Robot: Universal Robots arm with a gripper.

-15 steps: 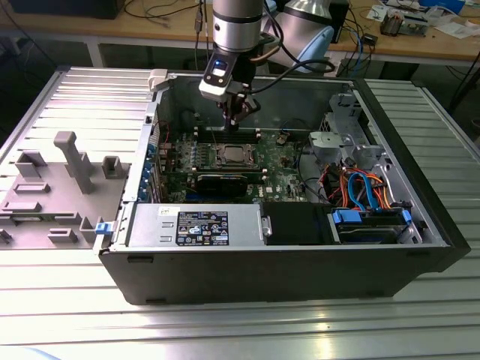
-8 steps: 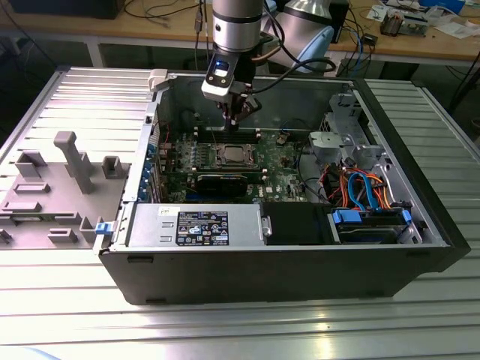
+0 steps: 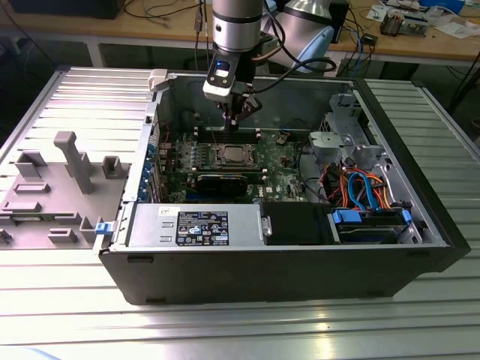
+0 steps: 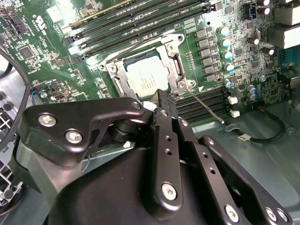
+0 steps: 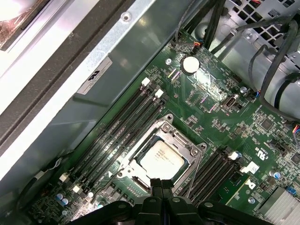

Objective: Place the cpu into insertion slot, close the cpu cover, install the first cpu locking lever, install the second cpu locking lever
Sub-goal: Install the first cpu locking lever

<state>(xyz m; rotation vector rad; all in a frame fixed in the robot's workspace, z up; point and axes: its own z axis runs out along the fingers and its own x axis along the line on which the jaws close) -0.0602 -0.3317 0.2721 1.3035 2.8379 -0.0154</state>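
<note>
Cpu (image 3: 231, 155): silver-grey square top, seated in socket on green motherboard (image 3: 281, 176). Cpu cover (image 4: 176, 70): silvery frame around it. Memory slots (image 5: 117, 136) flank socket on two sides. Thin wire lever (image 4: 206, 105) runs out from socket corner. Exterior view: black card (image 3: 219, 181) at 6 o'clock of cpu, case rear wall (image 3: 300, 97) at 12 o'clock, room above socket free. Gripper (image 3: 239, 118) at 12 o'clock of cpu, raised, apart. Fingers pressed together, holding nothing.

No text you can read here; label (image 3: 201, 227) on power supply (image 3: 146, 225) carries print too small to make out; cpu (image 5: 161, 159) top shows faint lines, illegible; sticker (image 5: 93, 76) on case wall (image 5: 140, 51) and white marks on motherboard (image 5: 220, 117) likewise unreadable.
</note>
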